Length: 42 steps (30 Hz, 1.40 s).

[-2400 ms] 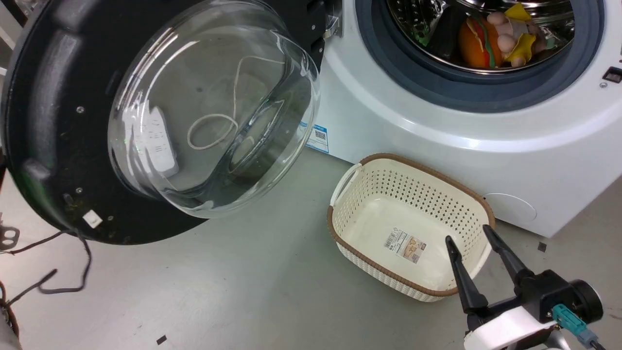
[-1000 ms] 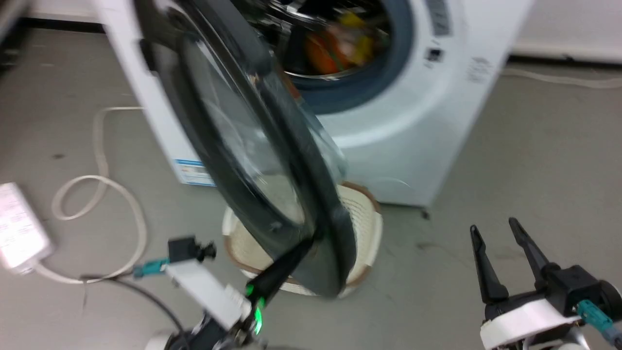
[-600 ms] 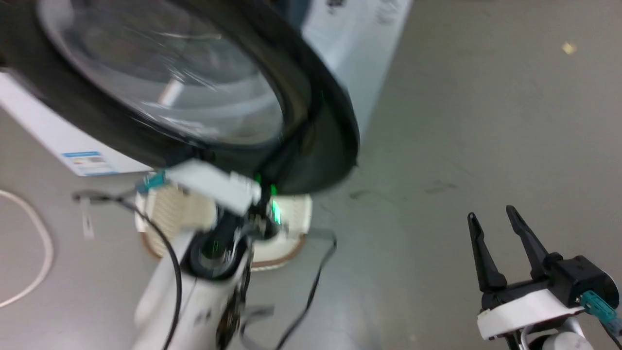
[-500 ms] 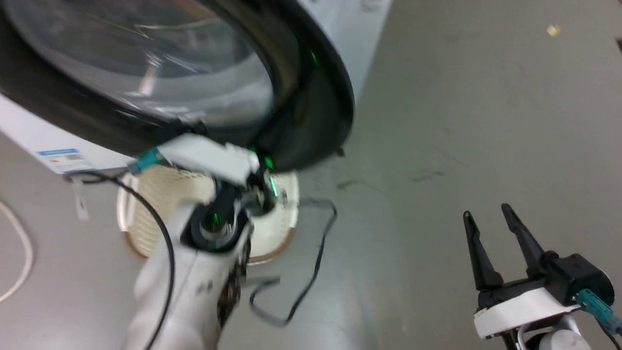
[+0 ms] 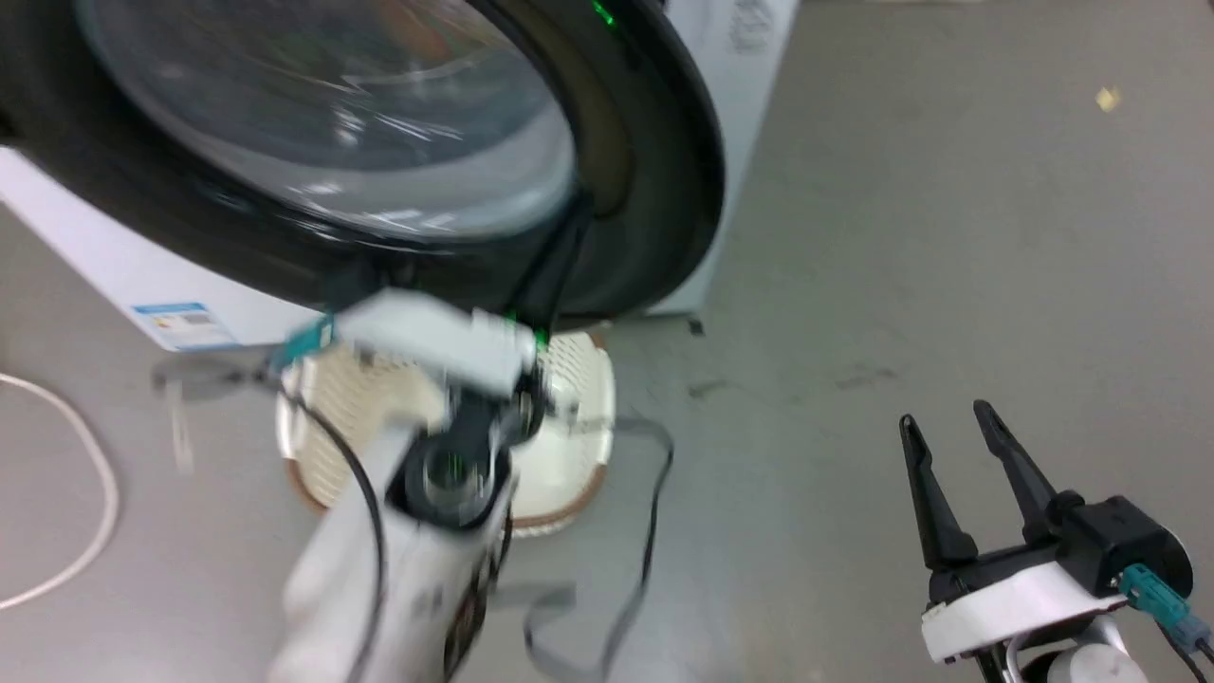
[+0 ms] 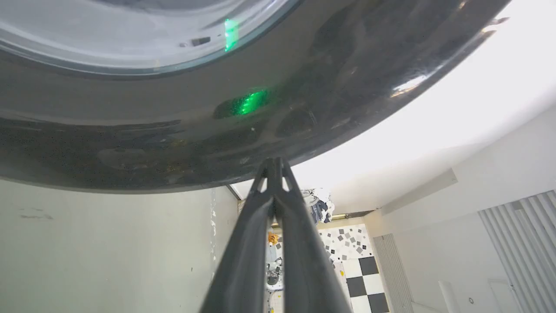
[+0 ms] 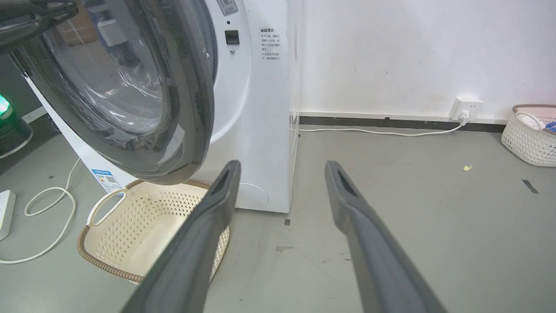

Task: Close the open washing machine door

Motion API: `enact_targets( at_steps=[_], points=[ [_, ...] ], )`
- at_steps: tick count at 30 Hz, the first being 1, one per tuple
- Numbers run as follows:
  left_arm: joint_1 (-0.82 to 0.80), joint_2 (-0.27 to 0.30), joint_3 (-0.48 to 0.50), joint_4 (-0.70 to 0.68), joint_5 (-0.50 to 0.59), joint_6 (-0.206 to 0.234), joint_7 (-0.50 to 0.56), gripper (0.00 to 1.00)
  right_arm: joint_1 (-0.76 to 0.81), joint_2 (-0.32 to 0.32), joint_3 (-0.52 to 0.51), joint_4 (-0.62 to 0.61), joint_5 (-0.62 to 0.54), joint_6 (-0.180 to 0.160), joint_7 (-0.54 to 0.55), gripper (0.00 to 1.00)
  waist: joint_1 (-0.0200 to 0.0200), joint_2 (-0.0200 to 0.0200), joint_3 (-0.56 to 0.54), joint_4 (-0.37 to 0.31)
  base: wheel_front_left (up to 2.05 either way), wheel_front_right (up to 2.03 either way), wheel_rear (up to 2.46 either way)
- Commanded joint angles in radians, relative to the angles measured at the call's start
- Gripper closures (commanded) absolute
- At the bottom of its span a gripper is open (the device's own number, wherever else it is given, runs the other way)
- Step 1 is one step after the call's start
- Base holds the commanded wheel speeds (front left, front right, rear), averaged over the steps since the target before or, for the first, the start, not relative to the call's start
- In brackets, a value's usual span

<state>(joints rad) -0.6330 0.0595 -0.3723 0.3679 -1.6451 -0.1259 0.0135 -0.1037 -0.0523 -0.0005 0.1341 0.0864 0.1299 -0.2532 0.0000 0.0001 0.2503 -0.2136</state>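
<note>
1. Washing machine (image 7: 256,108): white front-loader standing on the grey floor against the wall.
2. The washing machine door (image 7: 197,108) stands part-way open, swung out at an angle from the machine's front, with its lower rim hanging over the basket. I judge it heavy and rigid, turning only on its hinge. The black rim looks glossy and probably slippery, and the bulging glass is the part to spare. The place to push is the rim near the free edge, away from the hinge. The latch likely needs a firm last press.
3. The basket (image 7: 93,250), cream with a brown rim, sits on the floor just before the machine, below the door.
4. The left gripper (image 6: 274,163) has its fingers pressed together, nothing between them, with the tips against the door's black outer rim.
5. The right gripper (image 5: 944,413) hangs well apart from the door, its fingers spread and empty.
</note>
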Motion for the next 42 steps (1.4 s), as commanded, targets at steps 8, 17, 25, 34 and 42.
enact_targets(
  at_steps=[8,17,25,34,42],
  points=[
    [0.350,0.180,-0.082,-0.217,0.322,-0.005,-0.229,0.00,0.081,0.002,0.007,-0.019,-0.019,0.001,-0.008,0.00,0.0000,-0.0001,-0.175,0.159,0.00,0.00,0.00],
    [0.485,0.307,-0.017,-0.274,0.987,0.102,-0.275,0.00,0.142,0.002,0.027,-0.045,-0.020,0.001,-0.005,0.00,0.0000,-0.0001,-0.239,0.242,0.00,0.00,0.00],
    [0.640,0.232,0.061,-0.374,1.359,0.219,-0.275,0.00,0.168,-0.002,0.064,-0.064,-0.020,0.001,0.000,0.00,0.0000,-0.0001,-0.254,0.267,0.00,0.00,0.00],
    [0.696,0.130,0.157,-0.368,1.441,0.197,-0.275,0.00,0.141,-0.029,0.103,-0.080,-0.018,0.001,0.038,1.00,0.0000,-0.0001,-0.192,0.302,0.00,0.00,0.00],
    [0.650,0.081,0.192,-0.372,1.492,0.160,-0.275,0.00,-0.021,-0.131,0.157,-0.102,0.049,0.001,0.088,1.00,0.0000,-0.0001,-0.078,0.351,0.00,0.00,0.00]
  ],
)
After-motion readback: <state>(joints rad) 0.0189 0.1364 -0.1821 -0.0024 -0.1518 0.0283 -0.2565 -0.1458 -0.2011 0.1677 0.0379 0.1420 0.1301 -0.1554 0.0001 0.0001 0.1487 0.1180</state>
